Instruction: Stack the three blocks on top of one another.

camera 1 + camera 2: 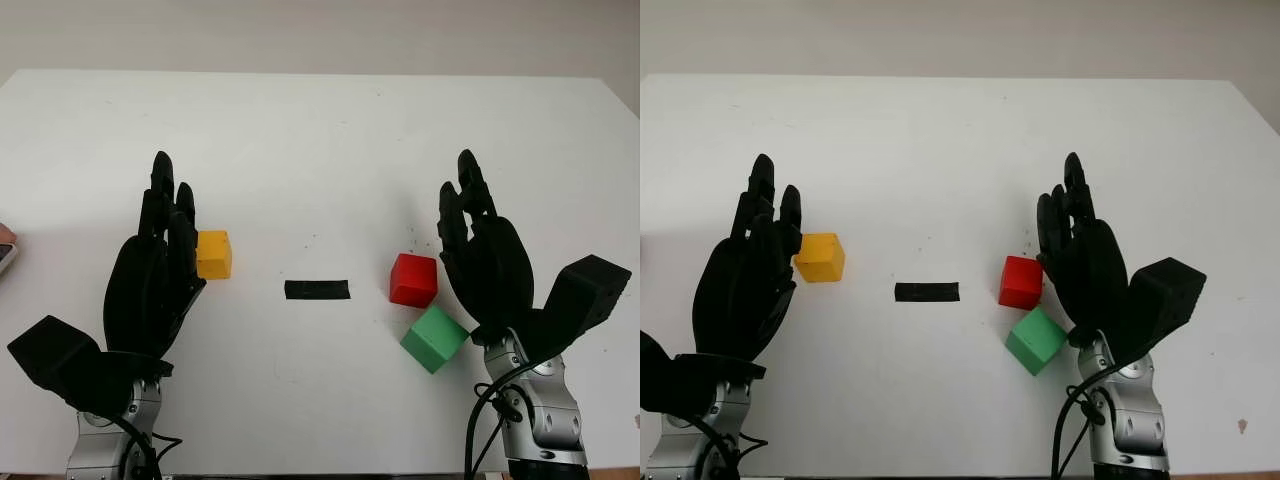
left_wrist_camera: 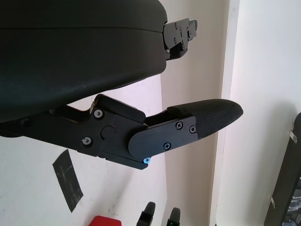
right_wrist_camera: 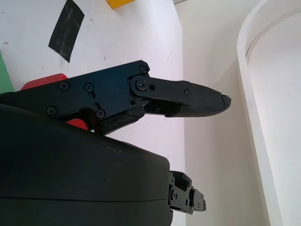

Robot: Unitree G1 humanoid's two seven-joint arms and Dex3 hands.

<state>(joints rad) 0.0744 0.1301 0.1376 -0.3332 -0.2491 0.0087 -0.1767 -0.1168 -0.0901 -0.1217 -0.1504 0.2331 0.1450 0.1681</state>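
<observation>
Three blocks lie apart on the white table [image 1: 320, 140]. The yellow block [image 1: 213, 254] sits left of centre, with my left hand [image 1: 167, 205] open just to its left, fingers pointing away from me. The red block [image 1: 413, 279] lies right of centre, and the green block [image 1: 434, 338] sits close in front of it, turned at an angle. My right hand [image 1: 462, 195] is open just right of these two and holds nothing. The right wrist view shows the red block [image 3: 44, 82] beside the hand's shell and the yellow block [image 3: 123, 3] farther off.
A black tape strip [image 1: 317, 289] is stuck to the table between the yellow and red blocks. A small object [image 1: 5, 252] pokes in at the table's left edge. The far half of the table is bare white surface.
</observation>
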